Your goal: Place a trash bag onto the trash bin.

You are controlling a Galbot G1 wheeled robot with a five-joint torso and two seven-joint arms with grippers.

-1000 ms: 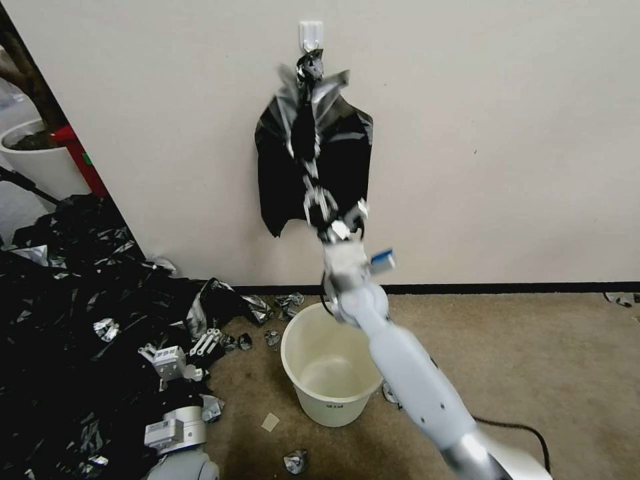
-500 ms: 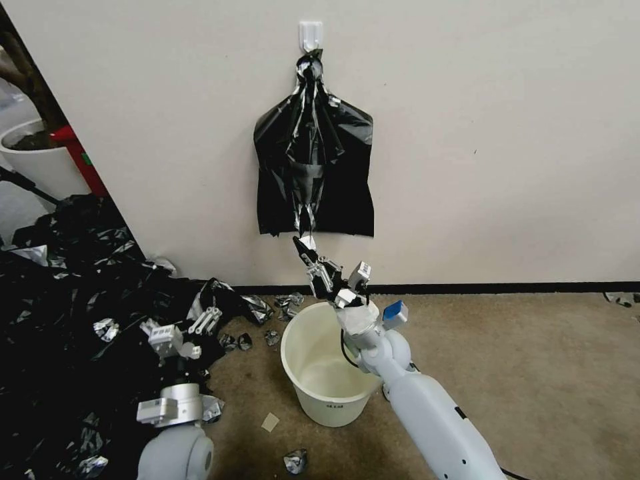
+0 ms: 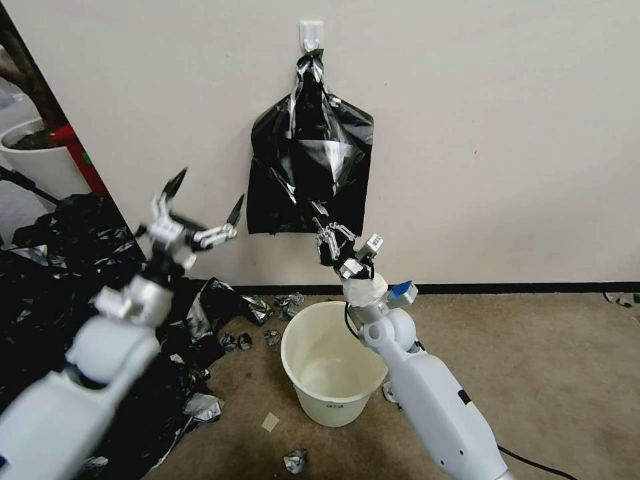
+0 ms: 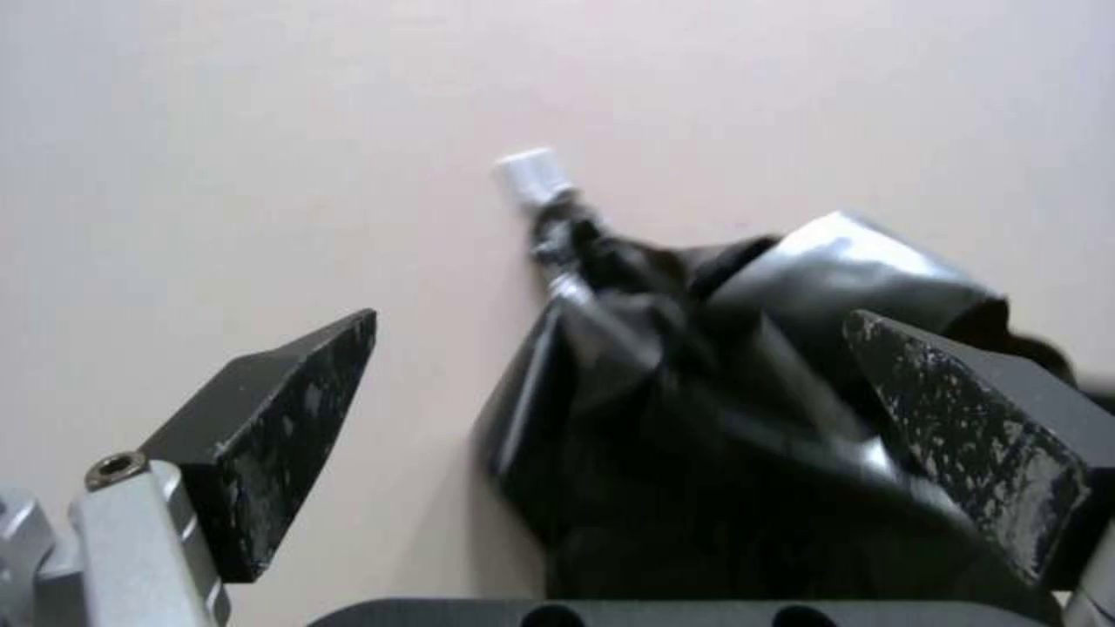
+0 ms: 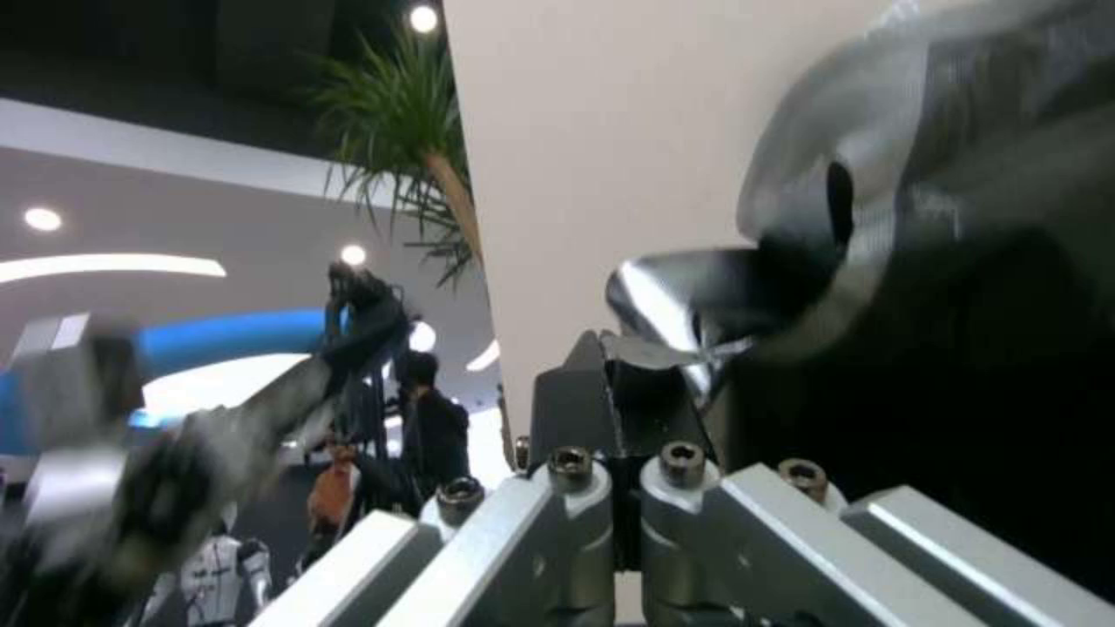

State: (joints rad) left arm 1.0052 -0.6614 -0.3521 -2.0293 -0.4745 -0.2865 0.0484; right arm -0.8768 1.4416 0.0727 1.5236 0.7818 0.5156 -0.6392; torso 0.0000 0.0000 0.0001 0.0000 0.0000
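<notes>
A glossy black trash bag (image 3: pixel 313 157) hangs in front of the black sheaf on the wall hook (image 3: pixel 311 33), and its front film bulges off the wall. My right gripper (image 3: pixel 327 232) is shut on the trash bag's lower edge, above the far rim of the cream trash bin (image 3: pixel 333 400). The right wrist view shows the right gripper (image 5: pixel 633 348) pinching the shiny film (image 5: pixel 953 261). My left gripper (image 3: pixel 200 200) is raised and open, left of the hanging film and apart from it. In the left wrist view the left gripper (image 4: pixel 627 392) frames the black bags (image 4: pixel 697 392) farther off.
A broad heap of black plastic (image 3: pixel 53 300) covers the floor at the left. A white planter (image 3: pixel 33 160) and a red object (image 3: pixel 73 143) stand beyond it. Crumpled silver scraps (image 3: pixel 293 460) lie on the carpet around the bin. A cable (image 3: pixel 527 460) runs at the lower right.
My left arm has swung up from beside the heap to the height of the hanging bags, gripper open. My right gripper dipped toward the bin, then rose again; the front film now bulges wider.
</notes>
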